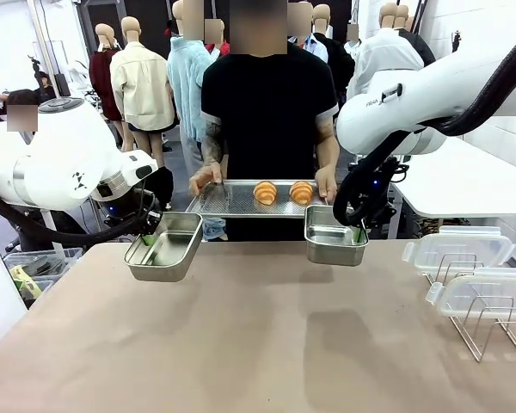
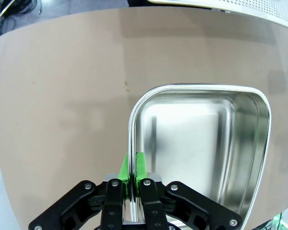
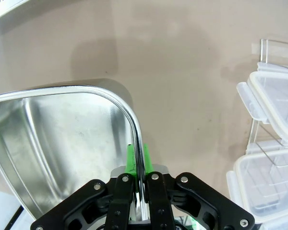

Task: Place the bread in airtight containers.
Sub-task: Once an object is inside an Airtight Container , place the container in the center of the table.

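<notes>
A plain brown table (image 1: 241, 344) fills the near side of the room, with a person standing across it at twelve o'clock. The left gripper (image 1: 146, 239) (image 2: 133, 165) is clamped on the thin side wall of the left container (image 1: 159, 268) (image 2: 201, 87), one green pad inside the rim and one outside. The right gripper (image 1: 359, 232) (image 3: 138, 160) pinches the wall of the right container (image 1: 334, 251) (image 3: 86, 88) the same way. Both steel boxes are empty and, judging by the shadows under them, held clear of the tabletop, one at about ten o'clock and one at about one o'clock. Beyond them the person's hands (image 1: 205, 179) hold a perforated tray (image 1: 224, 200) by its ends, and the bread lies on it: the first croissant (image 1: 264, 192) near the middle, the second croissant (image 1: 301, 192) just beside it toward three o'clock. Neither is in a box yet. I'd say the step is offering the boxes up for loading, and it wants level, steady mouths close under the tray's edge, because a pinch on one wall lets a box swing. At three to four o'clock two clear lids (image 1: 457, 249) rest on a wire rack (image 1: 490, 331), not yet fitted.
</notes>
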Motion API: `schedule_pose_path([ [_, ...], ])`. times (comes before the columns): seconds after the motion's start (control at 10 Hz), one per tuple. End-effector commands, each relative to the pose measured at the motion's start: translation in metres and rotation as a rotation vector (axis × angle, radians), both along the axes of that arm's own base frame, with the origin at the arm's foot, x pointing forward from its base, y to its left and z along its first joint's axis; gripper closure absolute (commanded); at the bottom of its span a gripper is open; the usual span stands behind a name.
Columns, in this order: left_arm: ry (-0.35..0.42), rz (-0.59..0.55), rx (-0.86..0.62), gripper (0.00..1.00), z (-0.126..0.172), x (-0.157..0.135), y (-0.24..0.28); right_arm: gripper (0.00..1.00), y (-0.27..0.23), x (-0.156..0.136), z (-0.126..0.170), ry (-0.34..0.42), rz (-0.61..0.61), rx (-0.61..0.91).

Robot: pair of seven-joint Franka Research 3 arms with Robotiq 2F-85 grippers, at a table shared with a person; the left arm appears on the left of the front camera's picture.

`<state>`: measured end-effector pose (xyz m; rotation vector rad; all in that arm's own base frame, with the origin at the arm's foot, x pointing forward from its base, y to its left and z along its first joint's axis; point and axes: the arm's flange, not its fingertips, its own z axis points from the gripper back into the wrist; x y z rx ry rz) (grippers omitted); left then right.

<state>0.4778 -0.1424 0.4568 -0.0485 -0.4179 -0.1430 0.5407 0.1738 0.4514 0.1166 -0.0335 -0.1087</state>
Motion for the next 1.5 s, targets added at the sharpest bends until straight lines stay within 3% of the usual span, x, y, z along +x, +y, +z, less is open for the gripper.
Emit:
schedule_pose_path([
  [0.0,-0.012,-0.006,-0.004,1.00,0.0023,0.0011,0.0025,1.00,-0.0006,-0.0034,0.0005,-0.018,0.004,0.010],
  [1.4,-0.012,-0.006,-0.004,1.00,0.0023,0.0011,0.0025,1.00,-0.0006,-0.0034,0.0005,-0.018,0.004,0.010],
])
